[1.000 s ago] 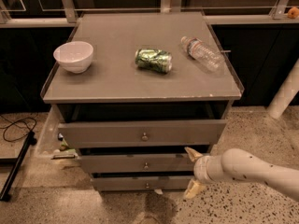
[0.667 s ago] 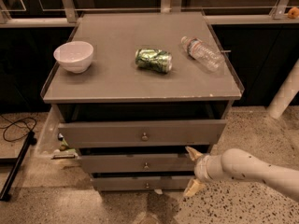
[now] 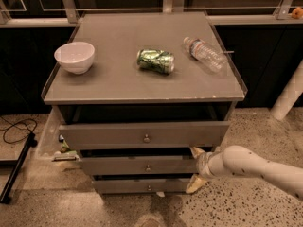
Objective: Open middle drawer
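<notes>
The middle drawer (image 3: 142, 166) is the grey front with a small round knob (image 3: 148, 168), between the wider top front (image 3: 142, 134) and the narrow bottom front (image 3: 137, 186). It stands out a little from the cabinet. My gripper (image 3: 195, 168) is at the drawer's right end, at the tip of the white arm (image 3: 255, 167) that comes in from the right. It is open. One cream fingertip (image 3: 196, 151) is above the front's right edge and the other (image 3: 194, 185) is below it.
On the cabinet top (image 3: 118, 84) are a white bowl (image 3: 75, 56), a crushed green can (image 3: 155, 61) and a clear plastic bottle (image 3: 204, 54). A black cable and stand (image 3: 16, 162) lie on the speckled floor at the left. A white post (image 3: 289, 96) stands at the right.
</notes>
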### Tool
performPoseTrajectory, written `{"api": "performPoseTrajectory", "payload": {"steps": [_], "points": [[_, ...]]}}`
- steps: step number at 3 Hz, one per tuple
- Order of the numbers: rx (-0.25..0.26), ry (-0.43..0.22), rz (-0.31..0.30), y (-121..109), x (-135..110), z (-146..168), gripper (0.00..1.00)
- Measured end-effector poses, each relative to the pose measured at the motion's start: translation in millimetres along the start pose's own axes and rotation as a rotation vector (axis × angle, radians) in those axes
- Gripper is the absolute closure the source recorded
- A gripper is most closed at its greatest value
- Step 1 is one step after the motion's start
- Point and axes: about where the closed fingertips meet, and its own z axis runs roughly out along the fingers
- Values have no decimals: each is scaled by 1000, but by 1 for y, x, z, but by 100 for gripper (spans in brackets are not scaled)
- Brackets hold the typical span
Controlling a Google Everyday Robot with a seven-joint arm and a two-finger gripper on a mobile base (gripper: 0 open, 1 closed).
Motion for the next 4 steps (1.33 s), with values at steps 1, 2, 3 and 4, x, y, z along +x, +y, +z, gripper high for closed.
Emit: {"api": "performPoseTrajectory", "payload": {"steps": [1, 2, 3, 4], "points": [[7, 0, -9, -18, 8, 8, 0], [1, -3, -7, -19, 10, 12, 0], [-37, -19, 20, -14, 20, 31, 0], [-78, -32, 57, 2, 28, 44, 0]]}}
